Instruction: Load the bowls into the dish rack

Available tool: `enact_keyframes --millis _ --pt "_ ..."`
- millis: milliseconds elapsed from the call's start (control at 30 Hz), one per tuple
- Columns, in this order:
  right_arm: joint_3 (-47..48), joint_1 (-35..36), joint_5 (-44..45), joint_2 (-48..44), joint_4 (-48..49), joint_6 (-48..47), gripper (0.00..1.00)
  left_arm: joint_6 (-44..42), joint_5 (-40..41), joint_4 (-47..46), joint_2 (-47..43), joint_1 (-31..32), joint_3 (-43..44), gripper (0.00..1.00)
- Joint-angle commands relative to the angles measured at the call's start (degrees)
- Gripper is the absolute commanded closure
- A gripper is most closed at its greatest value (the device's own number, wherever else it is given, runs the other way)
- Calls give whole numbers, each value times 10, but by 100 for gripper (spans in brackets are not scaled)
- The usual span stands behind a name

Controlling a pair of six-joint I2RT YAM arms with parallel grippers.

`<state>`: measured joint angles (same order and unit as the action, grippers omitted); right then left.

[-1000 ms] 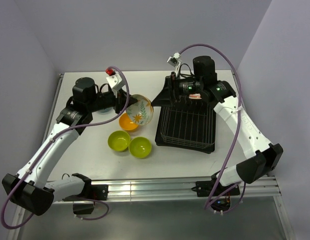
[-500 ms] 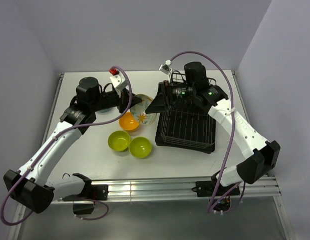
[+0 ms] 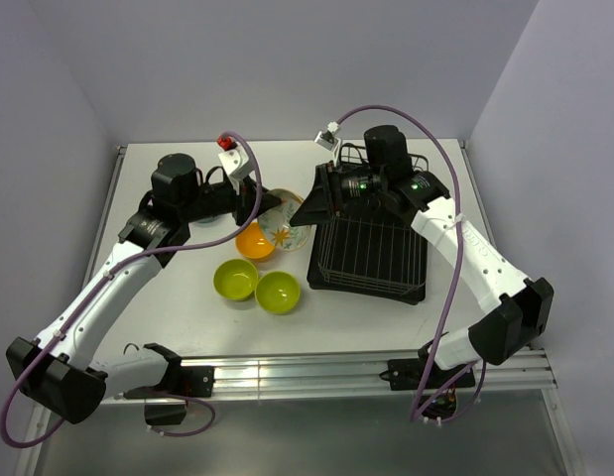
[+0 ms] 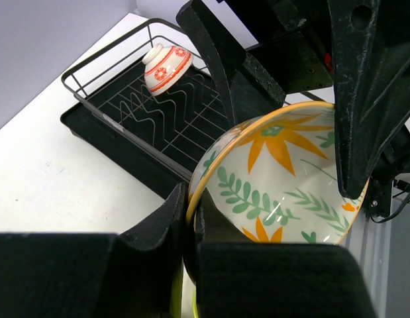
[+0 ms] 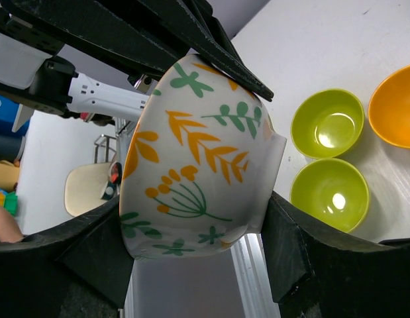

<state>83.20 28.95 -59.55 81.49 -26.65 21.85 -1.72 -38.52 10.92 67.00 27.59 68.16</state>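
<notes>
Floral bowl (image 3: 285, 224) mid-handover, centre frame
Rim pinched in left gripper (image 3: 258, 203), body clasped in right gripper (image 5: 191, 246); may drop if released too soon.

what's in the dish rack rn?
One red-patterned white bowl, tipped on the far tines of the dish rack. From the top camera the right arm covers that end, hiding it.
</notes>
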Motion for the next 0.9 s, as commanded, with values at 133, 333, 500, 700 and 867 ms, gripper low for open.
enact_keyframes --millis 133,333,500,700,867 --pt "-1 1 -25 -16 0 -12 100 7 6 -38 -12 3 22 98" --pt "19 -16 -9 -13 -34 -53 100 10 18 -6 2 3 37 74" --pt "26 -33 -6 -15 -52 -78 100 12 26 10 3 3 38 53" --pt "58 -71 5 -1 -114 -153 100 12 36 32 -2 3 37 35" --pt "142 -122 46 38 -234 -301 100 50 51 59 -4 2 44 13"
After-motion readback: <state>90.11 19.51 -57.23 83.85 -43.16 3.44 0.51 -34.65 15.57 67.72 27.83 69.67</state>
